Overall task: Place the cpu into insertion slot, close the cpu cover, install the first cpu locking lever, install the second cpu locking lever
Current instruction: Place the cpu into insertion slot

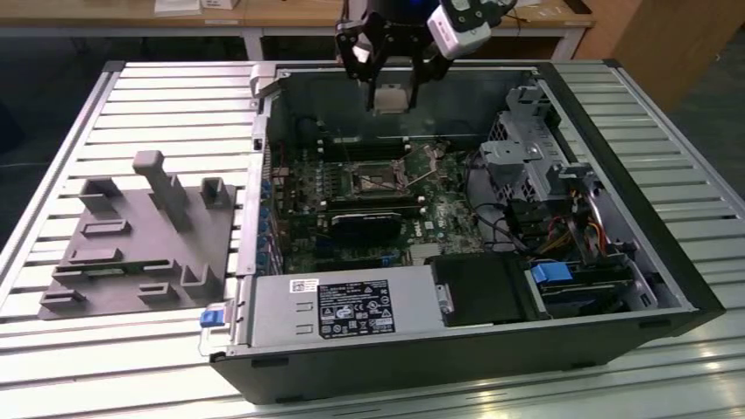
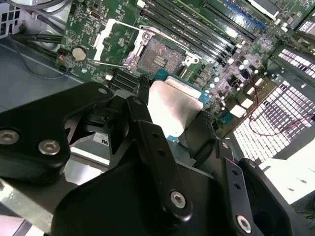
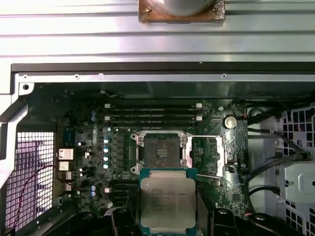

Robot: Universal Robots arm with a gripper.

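Over the motherboard in the open case, my gripper pinches the cpu tight, at 12 o'clock from the insertion slot. The slot is bare and the cpu cover beside it is flipped open, so I think every step is left to do.

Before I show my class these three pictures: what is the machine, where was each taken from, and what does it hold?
A robot arm ends in a black gripper. The exterior view looks from off the arm at an open computer case lying on a slatted metal table, with a grey plastic fixture at that view's left. Both wrist views come from cameras riding on the arm. The gripper holds the cpu above the motherboard. The insertion slot is empty, and the cpu cover is swung open beside it.
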